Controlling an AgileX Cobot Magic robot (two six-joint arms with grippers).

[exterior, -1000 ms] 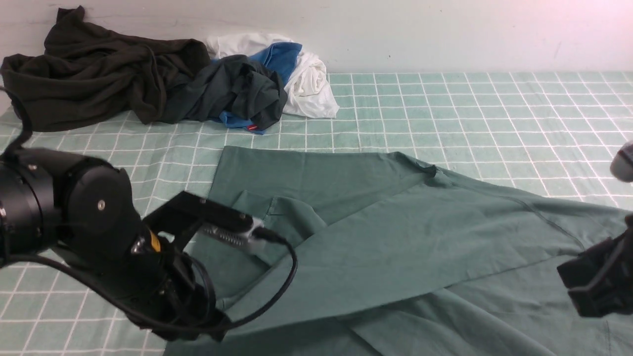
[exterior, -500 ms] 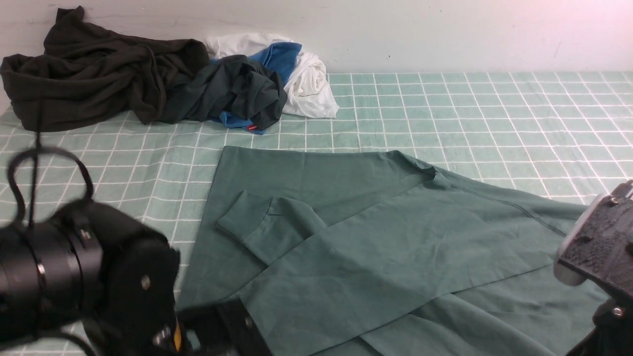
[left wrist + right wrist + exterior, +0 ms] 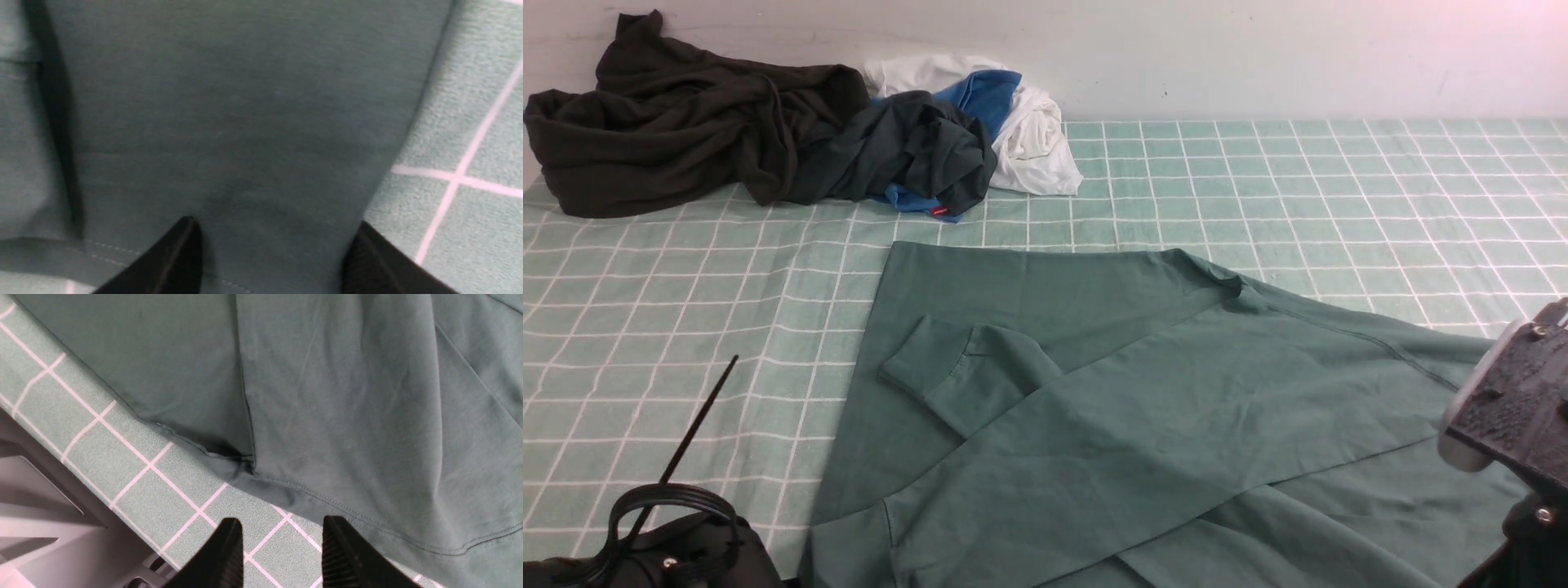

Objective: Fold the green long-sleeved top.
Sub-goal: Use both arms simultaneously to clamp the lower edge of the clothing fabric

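The green long-sleeved top point(image 3: 1143, 408) lies spread on the pale checked cloth, with one cuffed sleeve point(image 3: 956, 371) folded across its body. My left gripper point(image 3: 273, 239) is open and empty, low over the top point(image 3: 229, 122) near its stitched hem and side edge. In the front view only the left arm's rear point(image 3: 670, 555) shows, at the near left corner. My right gripper point(image 3: 282, 528) is open and empty over checked cloth, just beside the top's hem point(image 3: 327, 428). The right wrist point(image 3: 1511, 416) shows at the front view's right edge.
A blackish dark-olive garment point(image 3: 678, 122) and a dark grey-green garment with blue and white cloth point(image 3: 947, 139) are heaped at the back left by the wall. The checked cloth point(image 3: 1339, 188) covers the table. The table's near edge and frame point(image 3: 49, 506) show in the right wrist view.
My left arm has drawn back from the folded sleeve to the near left corner, leaving the sleeve lying on the top. My right wrist shifted at the right edge, then held still.
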